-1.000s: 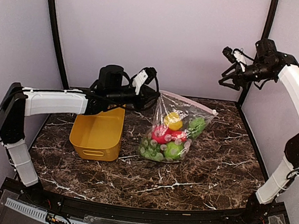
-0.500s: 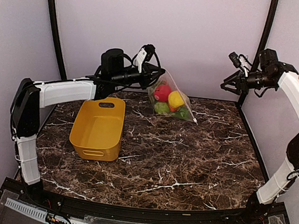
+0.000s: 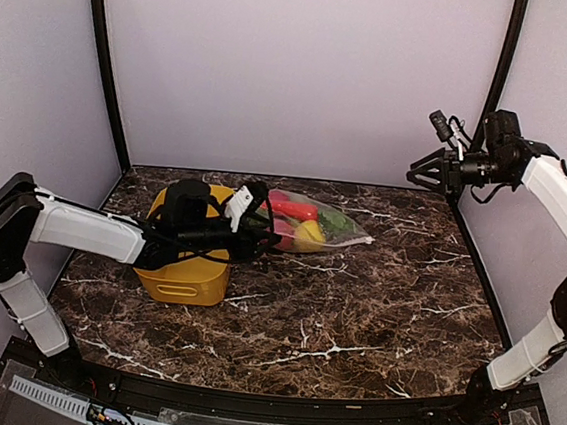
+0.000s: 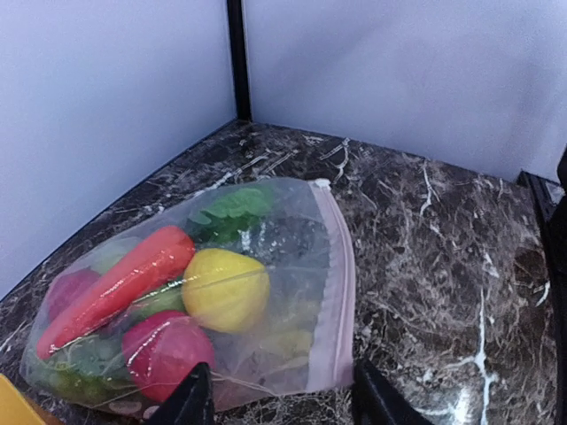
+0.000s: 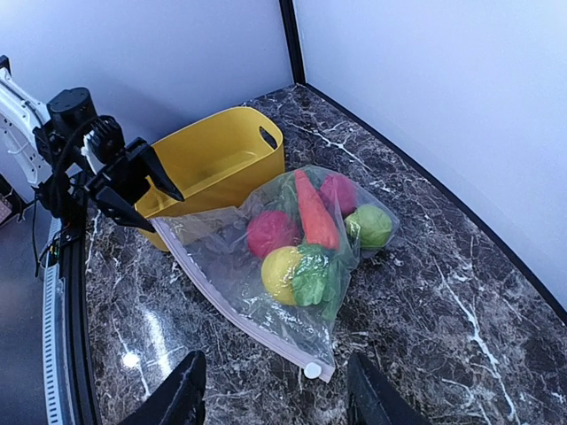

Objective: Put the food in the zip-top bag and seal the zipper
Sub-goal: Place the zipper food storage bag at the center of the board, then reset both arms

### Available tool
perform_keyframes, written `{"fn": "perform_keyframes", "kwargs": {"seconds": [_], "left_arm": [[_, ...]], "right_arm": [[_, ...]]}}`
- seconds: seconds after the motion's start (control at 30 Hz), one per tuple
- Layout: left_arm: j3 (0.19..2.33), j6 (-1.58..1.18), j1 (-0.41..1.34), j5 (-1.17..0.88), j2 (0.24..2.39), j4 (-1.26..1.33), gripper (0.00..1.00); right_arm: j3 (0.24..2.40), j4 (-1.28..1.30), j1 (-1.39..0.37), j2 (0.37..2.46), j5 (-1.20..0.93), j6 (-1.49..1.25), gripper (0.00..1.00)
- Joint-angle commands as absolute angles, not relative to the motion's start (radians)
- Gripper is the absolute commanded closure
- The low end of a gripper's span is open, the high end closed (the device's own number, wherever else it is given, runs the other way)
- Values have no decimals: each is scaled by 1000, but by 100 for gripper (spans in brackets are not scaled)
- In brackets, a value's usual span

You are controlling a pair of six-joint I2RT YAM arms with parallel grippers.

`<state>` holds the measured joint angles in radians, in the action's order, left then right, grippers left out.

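The zip-top bag (image 3: 313, 223) rests on the marble table, against the right side of the yellow basket (image 3: 183, 263), its zipper edge still raised at my left gripper. The food is inside it: a carrot (image 4: 120, 283), a lemon (image 4: 226, 288), a red apple (image 4: 168, 350) and leafy greens (image 4: 235, 208). The zipper (image 4: 337, 292) runs along the bag's near edge, with a white slider (image 5: 312, 370) at one end. My left gripper (image 3: 259, 234) is low over the basket's corner, open, its fingertips either side of the bag's corner without pinching it. My right gripper (image 3: 423, 172) hangs high at the back right, open and empty.
The yellow basket (image 5: 213, 164) stands at the left middle of the table, partly under my left arm. Purple walls close in the back and sides, with black posts in the back corners.
My left gripper held the bag, lifted it toward the back wall, then lowered it beside the basket and opened. My right gripper has shifted slightly, staying high.
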<state>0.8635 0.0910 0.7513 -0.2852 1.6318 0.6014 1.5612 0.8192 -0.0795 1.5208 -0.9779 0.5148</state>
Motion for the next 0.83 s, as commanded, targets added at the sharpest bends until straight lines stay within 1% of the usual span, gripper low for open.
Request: {"fn": "perform_keyframes", "kwargs": {"seconds": [0.0, 0.03, 0.07, 0.1, 0.13, 0.2, 0.23, 0.27, 0.3, 0.33, 0.37, 0.4, 0.47, 0.5, 0.6, 0.67, 0.8], "left_arm": [[793, 212, 782, -83, 1394, 504, 37], [783, 225, 786, -38, 1364, 493, 32], [776, 229, 791, -25, 1310, 453, 14], [780, 230, 793, 23, 1282, 424, 4], [796, 233, 794, 51, 1233, 345, 3], [828, 227, 794, 95, 1165, 233, 1], [838, 222, 793, 119, 1145, 203, 1], [858, 224, 793, 167, 1109, 150, 1], [886, 228, 792, 191, 1084, 98, 1], [904, 235, 791, 253, 1076, 68, 1], [949, 236, 788, 288, 1069, 6, 1], [976, 233, 783, 359, 1070, -28, 1], [1082, 188, 755, 431, 1089, -154, 1], [1162, 164, 720, 445, 1108, -251, 1], [1264, 92, 664, 498, 1142, -375, 1], [1253, 88, 650, 529, 1143, -365, 1], [1112, 104, 622, 488, 1114, -226, 1]], "right_arm": [[1554, 757, -83, 1450, -988, 450, 48], [1557, 752, -83, 1438, -969, 435, 47], [1554, 742, -83, 1426, -948, 416, 46], [1549, 727, -83, 1409, -915, 392, 44], [1540, 709, -83, 1395, -880, 370, 41], [1514, 661, -82, 1357, -805, 317, 35], [1499, 626, -83, 1337, -763, 281, 31], [1484, 596, -83, 1318, -703, 250, 25], [1468, 557, -83, 1299, -659, 219, 21], [1451, 516, -83, 1279, -610, 174, 8], [1433, 476, -83, 1261, -563, 127, 5], [1424, 450, -83, 1248, -525, 86, 5], [1435, 440, -81, 1242, -446, 11, 4], [1438, 438, -81, 1241, -408, 1, 4], [1414, 413, -80, 1226, -336, -22, 4], [1388, 397, -78, 1220, -329, -8, 5], [1332, 367, -77, 1216, -381, -6, 6]]}}
